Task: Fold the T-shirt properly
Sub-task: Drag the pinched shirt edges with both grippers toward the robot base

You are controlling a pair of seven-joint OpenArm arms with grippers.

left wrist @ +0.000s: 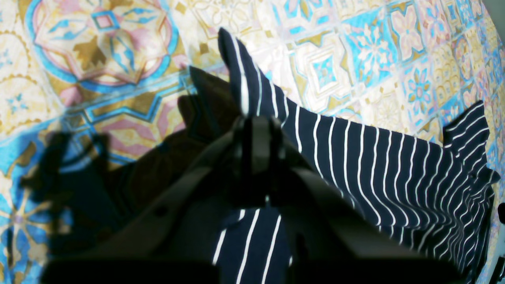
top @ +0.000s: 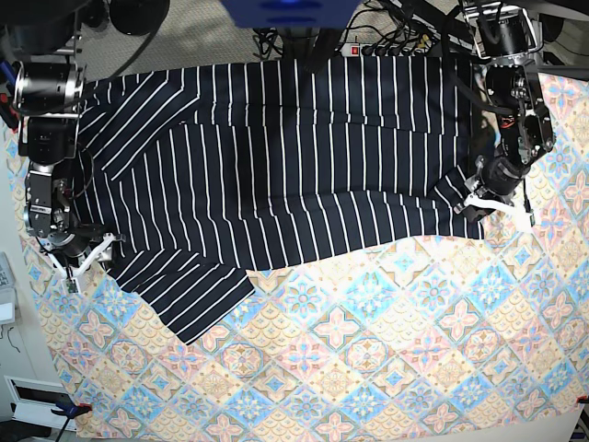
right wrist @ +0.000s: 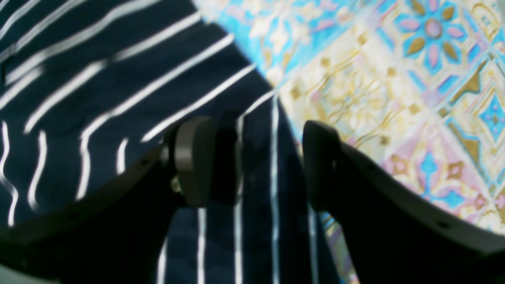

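Note:
The T-shirt, dark navy with thin white stripes, lies spread across the far half of the table, one sleeve pointing toward the near left. At the shirt's right edge my left gripper is shut on a pinched fold. In the left wrist view that fold sticks up past the left gripper, and the rest of the shirt trails to the right. My right gripper stands at the shirt's left edge. Up close the right gripper is open, a strip of the T-shirt lying loose between its fingers.
A pastel diamond-patterned tablecloth covers the table and shows bare in the near half. Cables and a power strip run along the far edge. A clamp holds the cloth at the near-left corner.

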